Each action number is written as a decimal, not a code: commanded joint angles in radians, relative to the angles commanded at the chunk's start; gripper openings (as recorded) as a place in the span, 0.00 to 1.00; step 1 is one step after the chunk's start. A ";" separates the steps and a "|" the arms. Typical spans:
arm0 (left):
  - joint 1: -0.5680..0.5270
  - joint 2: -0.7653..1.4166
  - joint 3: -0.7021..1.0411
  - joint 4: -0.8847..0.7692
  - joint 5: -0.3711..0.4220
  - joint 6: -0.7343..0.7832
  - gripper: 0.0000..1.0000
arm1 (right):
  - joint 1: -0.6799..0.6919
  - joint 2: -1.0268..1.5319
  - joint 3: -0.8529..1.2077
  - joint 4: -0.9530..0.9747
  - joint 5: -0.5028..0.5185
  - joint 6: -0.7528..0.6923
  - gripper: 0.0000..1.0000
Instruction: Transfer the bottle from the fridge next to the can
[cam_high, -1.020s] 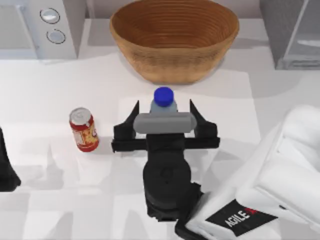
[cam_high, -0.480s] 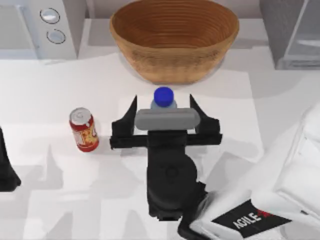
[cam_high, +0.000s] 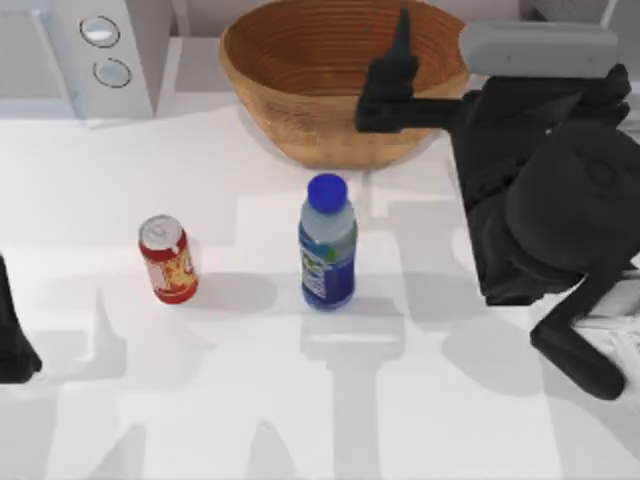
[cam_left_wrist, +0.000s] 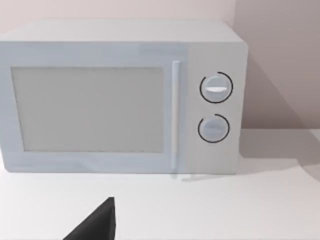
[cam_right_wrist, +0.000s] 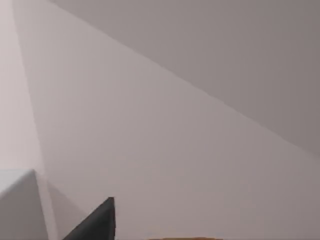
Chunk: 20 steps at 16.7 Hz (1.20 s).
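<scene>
Bottle (cam_high: 327, 255) stands upright on the white table (cam_high: 300, 400), near the middle, free of any grip; can (cam_high: 167, 259) upright to its left, near but apart, a clear gap between the 2; wicker basket (cam_high: 345, 75) behind the bottle. Right gripper (cam_high: 470, 50) sits raised over the basket's right rim at the top view's upper right, holding nothing, 1 finger (cam_high: 398, 60) visible, so spread or closed cannot be told. Left arm (cam_high: 15, 335) parked at the left edge; white microwave (cam_left_wrist: 120, 97) with 2 knobs faces its wrist camera.

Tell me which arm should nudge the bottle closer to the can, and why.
Probably right. The right gripper, open, hangs over the basket near the bottle; the left arm sits parked at the table's left edge beyond the can.
</scene>
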 joint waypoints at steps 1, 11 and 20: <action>0.000 0.000 0.000 0.000 0.000 0.000 1.00 | -0.050 -0.104 -0.038 -0.058 -0.051 0.000 1.00; 0.000 0.000 0.000 0.000 0.000 0.000 1.00 | -0.575 -1.126 -0.509 -0.711 -0.542 0.011 1.00; 0.000 0.000 0.000 0.000 0.000 0.000 1.00 | -0.805 -1.566 -0.743 -1.044 -0.742 0.017 1.00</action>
